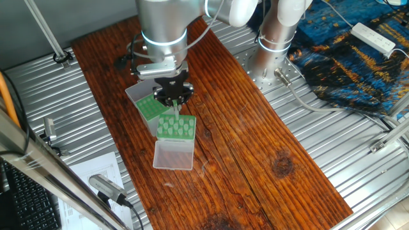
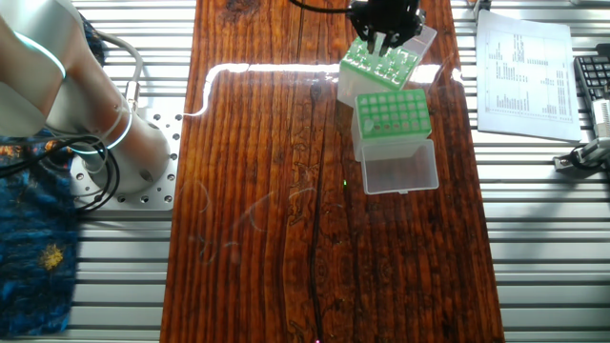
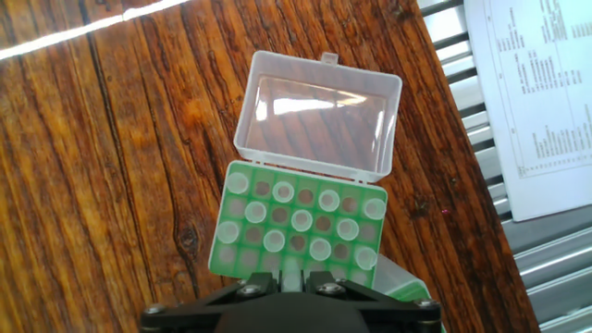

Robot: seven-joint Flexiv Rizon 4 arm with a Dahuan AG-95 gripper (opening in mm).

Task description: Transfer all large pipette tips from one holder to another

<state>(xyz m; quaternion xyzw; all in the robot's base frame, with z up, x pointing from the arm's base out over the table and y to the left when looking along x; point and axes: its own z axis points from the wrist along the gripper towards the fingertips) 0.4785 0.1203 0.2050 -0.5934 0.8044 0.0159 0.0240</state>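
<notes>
Several large pipette tips [image 3: 302,220] stand wide end up in a green holder [image 3: 242,264] whose clear lid [image 3: 319,125] lies open on the wood. This holder [image 1: 177,126] [image 2: 393,114] sits beside a second green holder [image 1: 149,107] [image 2: 379,67]. My gripper [image 3: 291,275] [image 1: 173,101] [image 2: 384,43] hovers over the second holder, close to the edge where the two meet. Its fingers are nearly together, with a thin pale-green tip [image 1: 174,108] pinched between them and hanging down.
Both holders rest on a dark wooden board [image 2: 267,191] laid over a ribbed metal table [image 1: 358,153]. A printed sheet [image 2: 524,67] lies to one side. The arm's base [image 2: 124,162] and a blue patterned cloth [image 1: 358,57] sit further off.
</notes>
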